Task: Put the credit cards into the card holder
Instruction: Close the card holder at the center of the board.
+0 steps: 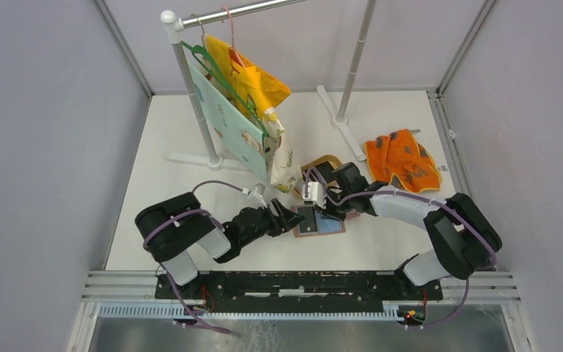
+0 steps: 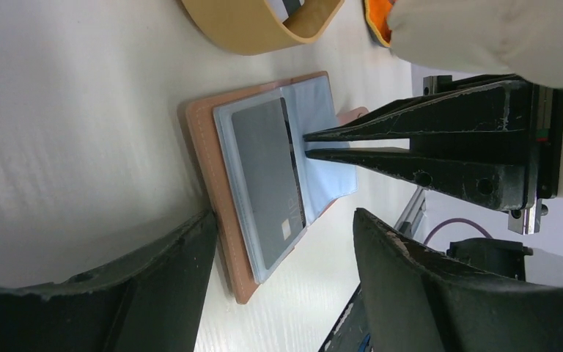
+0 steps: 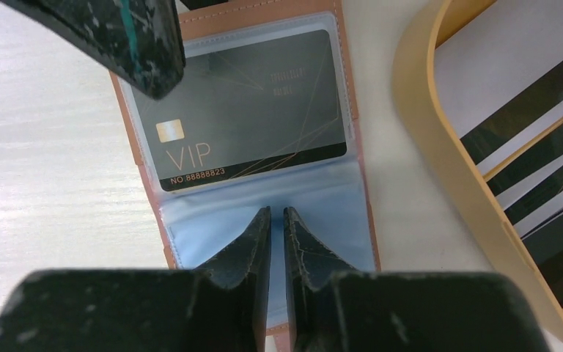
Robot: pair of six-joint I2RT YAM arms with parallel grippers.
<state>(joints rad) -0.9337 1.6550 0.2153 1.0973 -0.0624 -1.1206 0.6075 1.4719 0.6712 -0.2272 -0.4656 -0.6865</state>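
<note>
The card holder (image 2: 204, 158) lies open on the counter (image 2: 81, 110), 1 dark VIP card (image 3: 249, 110) in its clear pocket. Left hand (image 2: 284, 214) gapes wide just beside it. Right hand (image 3: 277, 213) is narrow, tips on the blue sleeve (image 3: 330, 213), perhaps pinching it.

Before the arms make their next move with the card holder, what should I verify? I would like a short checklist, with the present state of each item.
1. Card holder lies open and flat: ok.
2. VIP card sits fully inside its clear pocket: ok.
3. Left gripper is open and holds nothing: ok.
4. Right gripper is nearly closed, with its tips at the lower pocket, which looks empty. Whether it pinches the plastic: cannot tell.
5. More cards lie in the tan dish, ready to pick: ok.
</note>
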